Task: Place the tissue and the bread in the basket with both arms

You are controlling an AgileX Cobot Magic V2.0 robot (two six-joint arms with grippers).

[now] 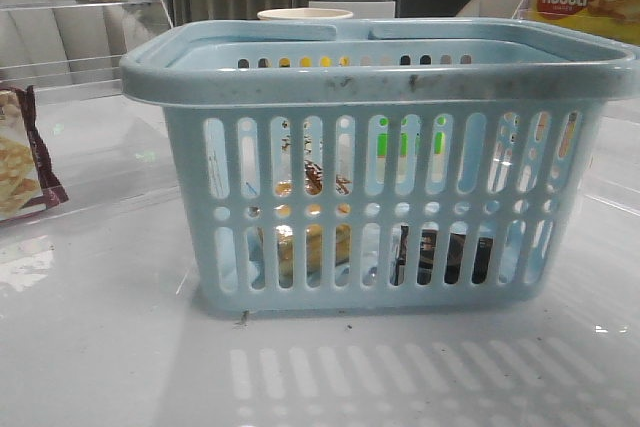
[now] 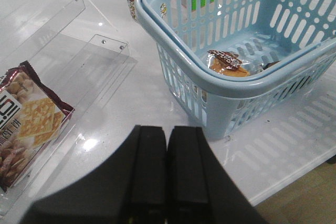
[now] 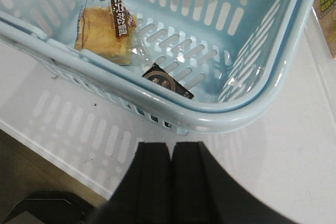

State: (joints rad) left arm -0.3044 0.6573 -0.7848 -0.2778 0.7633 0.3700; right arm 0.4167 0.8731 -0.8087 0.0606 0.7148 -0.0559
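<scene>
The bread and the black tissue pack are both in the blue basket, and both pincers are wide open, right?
Not quite. The bread and tissue pack do lie in the basket, but the pincers are shut. The left wrist view shows the left pincer with its fingers pressed together, and the right wrist view shows the right pincer the same.

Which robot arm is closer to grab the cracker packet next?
Probably the left. The cracker packet lies in the clear plastic rack beside the left gripper, which is shut and empty. The right gripper is over by the basket, where bread and tissue already lie.
</scene>
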